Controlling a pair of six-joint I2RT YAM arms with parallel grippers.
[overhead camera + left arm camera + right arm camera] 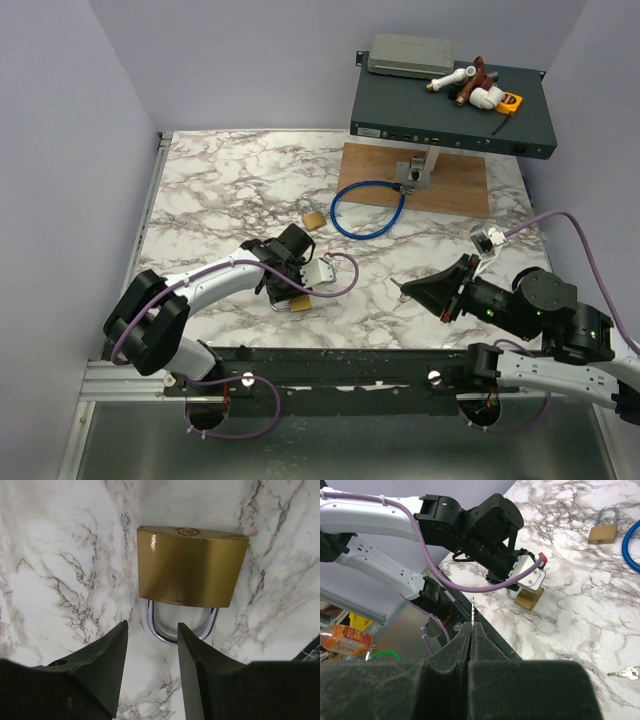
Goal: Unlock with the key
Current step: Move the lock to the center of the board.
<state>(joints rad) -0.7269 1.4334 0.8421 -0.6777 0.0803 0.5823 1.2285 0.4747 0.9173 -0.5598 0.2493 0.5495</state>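
- The right gripper (471, 625), its 2 black fingers pressed together, is clamped on the tiny slim silvery-grey metal key (472, 609). The key's thin blade sticks straight out past the fingertips and is seen edge-on.
- That gripper is held clear of the white-and-grey marbled table (230, 190), near its front edge, and points toward the left arm.
- The left gripper (152, 627) is low over the table, with its 2 black fingers (102, 662) apart and nothing between them.
- Just past its fingertips a rectangular brass padlock (190, 572) with a silver shackle lies flat on the marble. The shackle's curve faces the gap between the fingers and the keyhole end faces away.
- Whether the fingers touch the shackle cannot be told.
- A 2nd brass padlock (312, 216) lies farther back on the table, well apart from the near one and just beside a blue cable loop (365, 236).
- A 2nd small silver key (625, 672) lies loose on the marble, apart from both grippers.
- Behind the loop sits a brown wooden board (460, 185), and behind that a dark blue-grey flat box (450, 105).
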